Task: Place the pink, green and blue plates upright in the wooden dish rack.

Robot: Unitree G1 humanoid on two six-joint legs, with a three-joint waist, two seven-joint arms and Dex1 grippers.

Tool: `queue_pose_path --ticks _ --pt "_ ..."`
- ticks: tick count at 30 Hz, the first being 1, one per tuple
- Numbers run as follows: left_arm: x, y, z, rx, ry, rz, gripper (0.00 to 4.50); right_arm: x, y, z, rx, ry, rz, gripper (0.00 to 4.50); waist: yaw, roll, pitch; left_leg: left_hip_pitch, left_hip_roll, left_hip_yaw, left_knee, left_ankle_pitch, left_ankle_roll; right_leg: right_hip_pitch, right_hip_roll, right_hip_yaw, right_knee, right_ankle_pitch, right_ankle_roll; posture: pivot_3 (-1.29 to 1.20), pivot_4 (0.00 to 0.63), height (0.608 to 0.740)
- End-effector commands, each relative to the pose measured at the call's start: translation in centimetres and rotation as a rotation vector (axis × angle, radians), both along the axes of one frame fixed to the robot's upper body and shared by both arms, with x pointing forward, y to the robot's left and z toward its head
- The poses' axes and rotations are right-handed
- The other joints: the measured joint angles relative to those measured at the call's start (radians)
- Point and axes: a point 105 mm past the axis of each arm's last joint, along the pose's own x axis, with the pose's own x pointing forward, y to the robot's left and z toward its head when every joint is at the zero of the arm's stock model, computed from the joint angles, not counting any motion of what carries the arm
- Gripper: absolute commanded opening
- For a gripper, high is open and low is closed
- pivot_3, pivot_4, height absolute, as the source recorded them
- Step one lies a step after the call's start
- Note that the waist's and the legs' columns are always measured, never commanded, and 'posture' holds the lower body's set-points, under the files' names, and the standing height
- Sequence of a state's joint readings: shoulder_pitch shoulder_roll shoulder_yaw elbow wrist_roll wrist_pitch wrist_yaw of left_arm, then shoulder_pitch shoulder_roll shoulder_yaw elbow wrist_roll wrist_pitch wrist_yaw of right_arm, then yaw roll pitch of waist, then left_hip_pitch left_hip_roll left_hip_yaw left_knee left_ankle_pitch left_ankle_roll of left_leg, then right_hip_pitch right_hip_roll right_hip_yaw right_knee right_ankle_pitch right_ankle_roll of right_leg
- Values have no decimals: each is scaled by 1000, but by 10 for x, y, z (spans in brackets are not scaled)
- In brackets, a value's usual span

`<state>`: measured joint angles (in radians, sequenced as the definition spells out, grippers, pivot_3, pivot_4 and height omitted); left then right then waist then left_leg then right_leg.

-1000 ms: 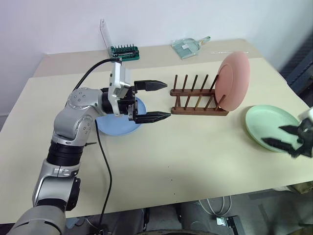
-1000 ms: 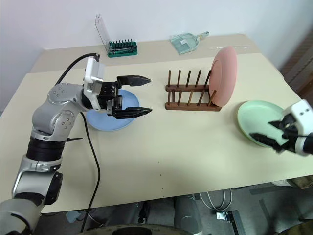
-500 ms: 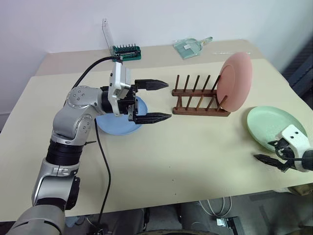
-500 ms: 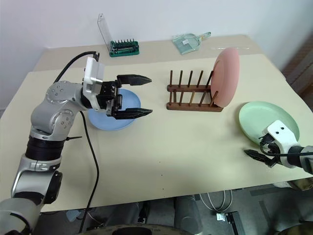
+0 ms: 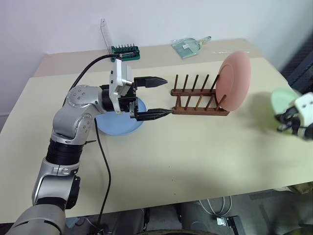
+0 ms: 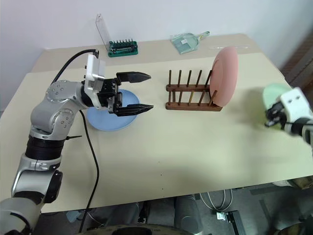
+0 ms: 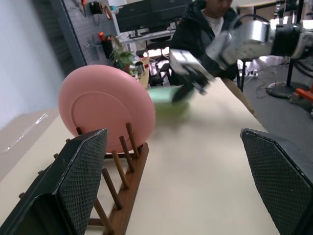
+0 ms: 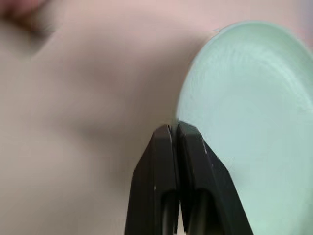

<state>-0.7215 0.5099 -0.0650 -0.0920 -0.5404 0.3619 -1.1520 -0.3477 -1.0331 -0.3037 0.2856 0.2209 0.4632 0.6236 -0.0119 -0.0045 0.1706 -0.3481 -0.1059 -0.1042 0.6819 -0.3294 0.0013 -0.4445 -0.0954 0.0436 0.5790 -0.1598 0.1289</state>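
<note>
Left pincer (image 5: 155, 96) hangs level, fingers wide apart, pointing at the wooden dish rack (image 5: 198, 100). Right pincer (image 8: 175, 131) is clamped on the green plate's (image 8: 254, 112) rim, lifted right of the rack, where the pink plate (image 5: 234, 81) stands upright.

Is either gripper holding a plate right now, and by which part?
The right gripper is shut on the green plate, pinching its rim. The left gripper is open and holds nothing, above the blue plate.

Beige table (image 5: 195, 156), green tool-bit holder (image 5: 125, 50) with clear lid, small plastic dustpan, person (image 7: 208, 24) seated behind.
</note>
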Motion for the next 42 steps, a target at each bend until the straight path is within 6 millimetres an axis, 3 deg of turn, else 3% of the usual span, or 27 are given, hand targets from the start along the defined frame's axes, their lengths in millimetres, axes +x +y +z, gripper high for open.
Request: queue_pose_path --ticks 1,4,5,8,11,13,15,17,23,31,42 --pt "-1 -1 11 -10 -52 3 4500 12 -10 74 11 -310 -75 29 0 0 0 0 0 0 -1 0 0 0 0 0 0 0 0 0 150 735" --pt "-1 -1 13 -23 -51 7 4500 20 6 141 65 -602 -25 29 0 1 1 -1 0 0 0 0 0 -1 0 0 0 0 0 0 150 735" --pt "-1 0 13 -27 -50 8 4500 20 27 171 244 -741 78 29 -3 1 1 -1 0 0 0 0 0 -1 0 0 0 0 0 0 150 735" --pt "0 2 12 -31 -48 20 4500 10 68 223 550 -938 328 29 -7 2 1 -1 1 0 -1 0 0 -1 1 0 0 0 0 0 150 735" --pt "2 6 8 -31 -36 45 4500 -7 105 253 662 -1015 553 29 3 2 1 -3 1 -4 -1 0 0 -2 1 -2 -1 0 0 0 150 735" --pt "2 6 7 -32 -35 50 4500 -15 118 261 747 -1015 651 29 9 1 1 -6 0 -7 0 0 0 -2 0 -3 -1 0 0 0 150 735" --pt "1 7 7 -37 -33 58 4500 -26 145 265 922 -962 841 29 11 2 1 -7 -1 -7 1 0 0 -2 -1 -4 -1 0 0 0 150 735" --pt "1 9 6 -37 -35 65 4500 -34 165 263 1097 -867 1002 29 10 2 1 -7 -1 -7 1 0 0 -3 -1 -4 -1 1 0 0 150 735" --pt "0 11 6 -33 -32 72 4500 -44 188 231 1389 -577 1199 29 8 2 1 -8 -1 -8 0 0 0 -6 -1 -4 0 1 -1 0 150 735" --pt "-1 11 8 -31 -39 63 4500 -24 177 172 1403 -422 1027 29 1 2 1 -8 -1 -6 0 -1 1 -6 -1 -3 0 1 0 0 150 735" --pt "-1 11 7 -22 -35 58 4500 -17 175 137 1455 -338 974 29 0 2 1 -8 -1 -5 0 -1 2 -6 -1 -3 1 1 0 0 150 735"
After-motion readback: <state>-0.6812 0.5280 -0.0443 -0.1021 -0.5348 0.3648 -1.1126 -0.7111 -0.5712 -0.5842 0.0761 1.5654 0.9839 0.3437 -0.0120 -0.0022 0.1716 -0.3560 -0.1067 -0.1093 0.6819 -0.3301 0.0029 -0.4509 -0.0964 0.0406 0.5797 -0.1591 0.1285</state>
